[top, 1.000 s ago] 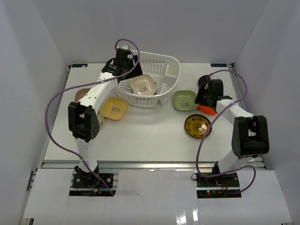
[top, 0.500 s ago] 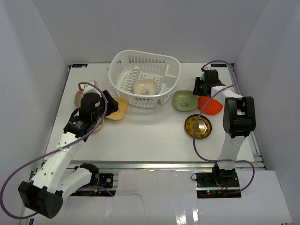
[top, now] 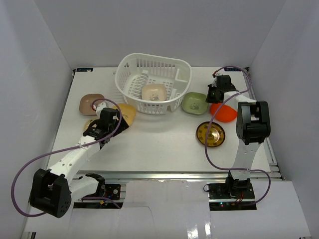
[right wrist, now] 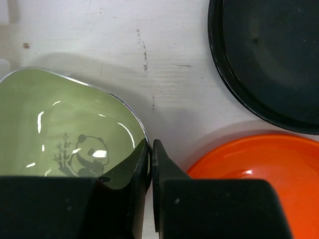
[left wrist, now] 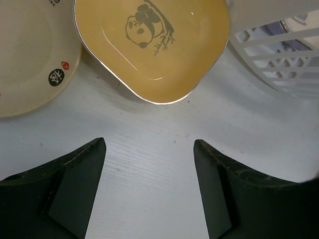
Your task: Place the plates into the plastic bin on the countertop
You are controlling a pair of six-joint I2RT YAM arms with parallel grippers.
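Pinching down from half open over the last second, the right claw [right wrist: 151, 164] now has its jaws all but together on the rim of the green panda plate [right wrist: 65, 129], on the side facing the surface's right edge. I judge that plate gripped and ready to lift. It sits on the surface [top: 159, 149] toward the far right corner, just right of the plastic bin [top: 159, 63]. An orange-red plate [right wrist: 259, 169] lies just beside the claw and a black plate [right wrist: 269, 55] near it, so a straight-up lift looks safest.

The left claw [left wrist: 149, 194], which a second ago hung over the bin, has swung back low toward the left edge. Its jaws stand wide with nothing between them, aimed at the yellow panda plate [left wrist: 154, 45]. A cream plate [left wrist: 30, 55] lies right against that one. One beige plate [top: 153, 92] rests in the bin. A brown plate [top: 91, 103] and a gold-patterned plate [top: 210, 134] wait outside.
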